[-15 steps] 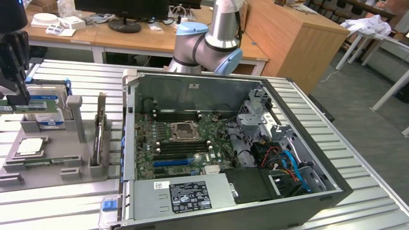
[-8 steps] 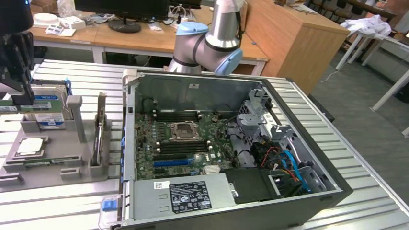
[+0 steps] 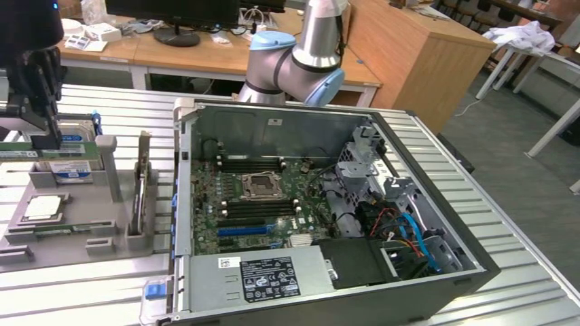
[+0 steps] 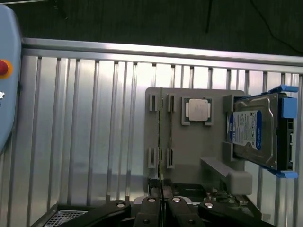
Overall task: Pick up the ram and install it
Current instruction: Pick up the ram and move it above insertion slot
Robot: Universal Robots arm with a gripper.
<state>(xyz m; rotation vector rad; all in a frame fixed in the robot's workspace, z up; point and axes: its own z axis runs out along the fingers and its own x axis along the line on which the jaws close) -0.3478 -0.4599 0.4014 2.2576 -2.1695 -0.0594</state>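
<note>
The ram (image 3: 18,145) is a narrow green stick, held level above the grey parts tray (image 3: 86,219) at the exterior view's left. My gripper (image 3: 38,136) is shut on its top edge. In the wrist view the ram (image 4: 161,142) shows edge-on as a thin line running out from between the closed black fingers (image 4: 147,208) of the gripper (image 4: 162,201), over the tray's slotted holders (image 4: 152,102). The open computer case (image 3: 186,115) lies to the exterior view's right. Inside it, the motherboard (image 3: 227,224) has dark memory slots (image 3: 254,164) either side of the processor socket (image 3: 260,184).
A silver hard drive (image 3: 68,170) (image 4: 253,130) with a blue-white label and a square processor chip (image 3: 41,207) (image 4: 198,110) rest on the tray. An upright board (image 3: 142,180) stands between tray and case. The arm's elbow (image 3: 295,64) rises behind the case. The power supply (image 3: 263,275) fills the case's near end.
</note>
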